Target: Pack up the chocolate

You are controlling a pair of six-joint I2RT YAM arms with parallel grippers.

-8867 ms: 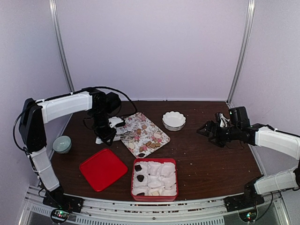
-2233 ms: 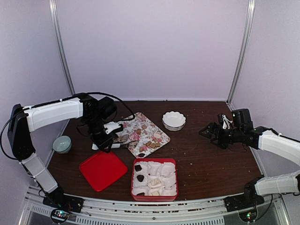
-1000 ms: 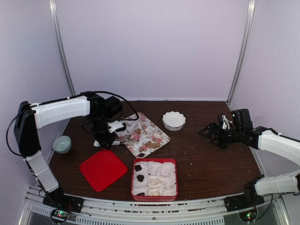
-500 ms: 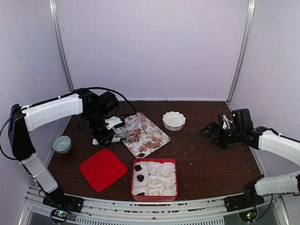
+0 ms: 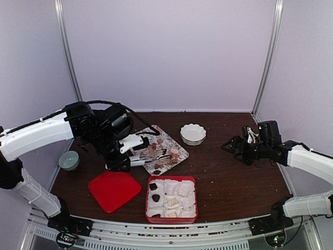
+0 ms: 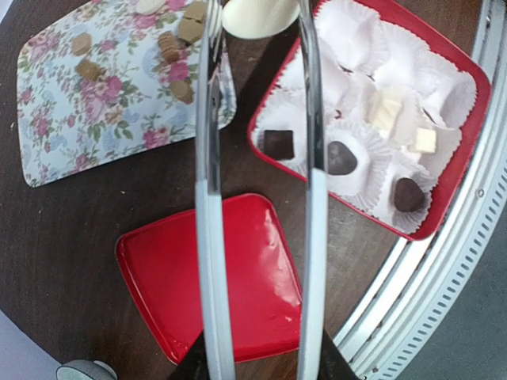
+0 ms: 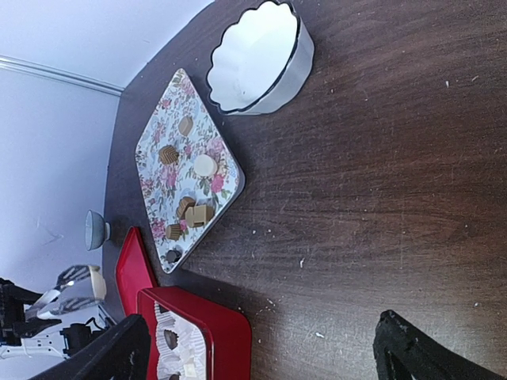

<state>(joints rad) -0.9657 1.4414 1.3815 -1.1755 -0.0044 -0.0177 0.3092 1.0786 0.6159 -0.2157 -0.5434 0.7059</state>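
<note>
Over the gap between floral tray and red box, left tool is clamped partway closed on metal tongs, tips pinching one pale chocolate piece. More chocolate lies loose on the tray; a few dark and pale pieces sit in the box's paper cups. Right tool hangs over the counter, jaws spread wide, empty.

The counter is dark brown wood grain, and the tray carries pink roses and green leaves on pale blue-white. The box and the flat lid are glossy red, the crinkled paper cups white, the chocolate dark brown, tan and cream. The scalloped bowl is white with a dark rim line, the small bowl pale grey-green, the tongs shiny silver.
</note>
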